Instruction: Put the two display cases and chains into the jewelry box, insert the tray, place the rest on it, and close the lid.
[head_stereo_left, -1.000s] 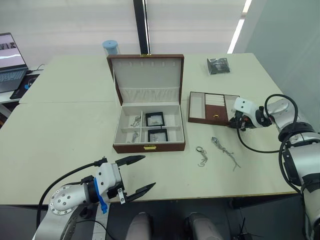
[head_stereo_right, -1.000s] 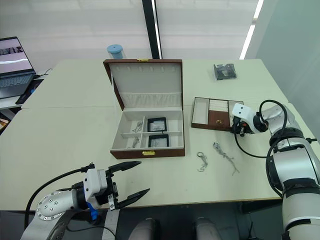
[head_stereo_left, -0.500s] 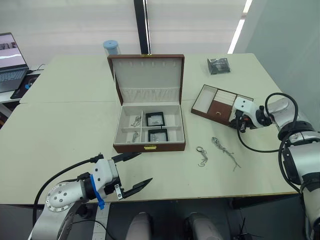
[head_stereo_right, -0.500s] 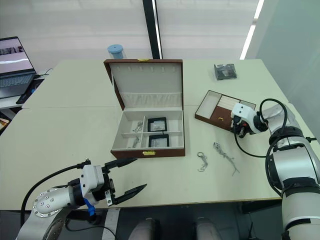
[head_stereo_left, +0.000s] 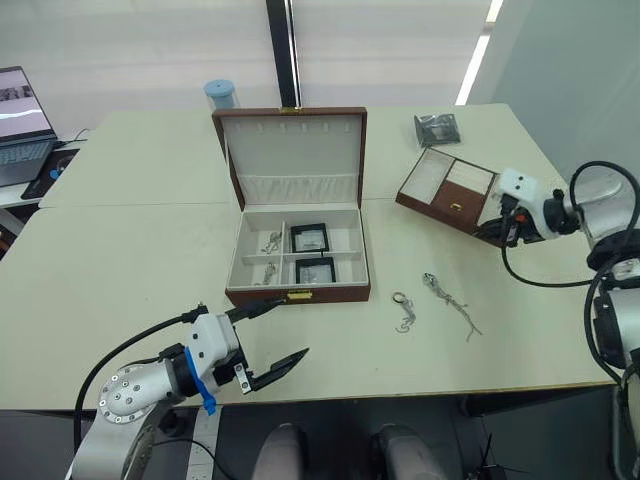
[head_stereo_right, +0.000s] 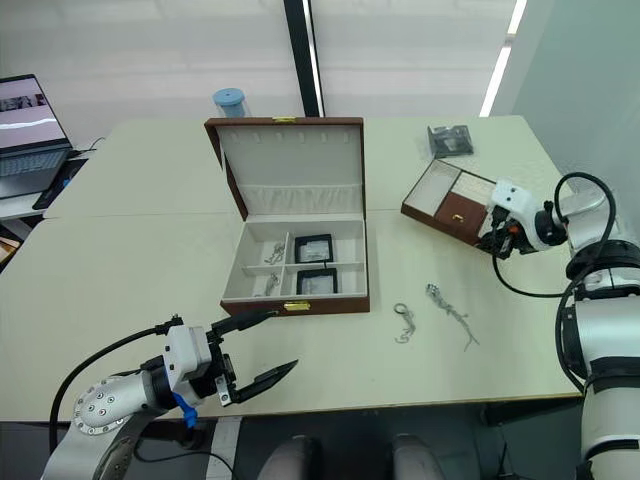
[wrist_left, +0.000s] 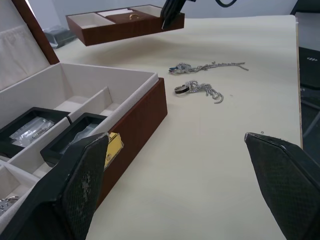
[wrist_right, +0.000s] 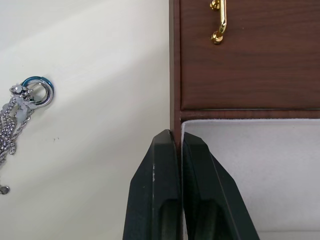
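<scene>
- Pinching the tray's (head_stereo_right: 455, 201) side wall, my right gripper (wrist_right: 176, 145) holds it off the table (head_stereo_left: 120, 270), tilted, to the right of the box (head_stereo_left: 298, 258)
- My left gripper (head_stereo_left: 268, 337) hangs spread wide near the box's front clasp
- Both cases (head_stereo_left: 310, 237) lie in the box's right compartments, lid (head_stereo_left: 292, 152) upright
- Two chains (head_stereo_left: 452, 302) lie on the table in front of the tray

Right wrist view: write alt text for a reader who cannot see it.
The right end effector is shut on the wall of the brown tray, between the wood side and a cream compartment. A small gold handle sits on the tray's brown panel; silver chains lie on the table beside it.
</scene>
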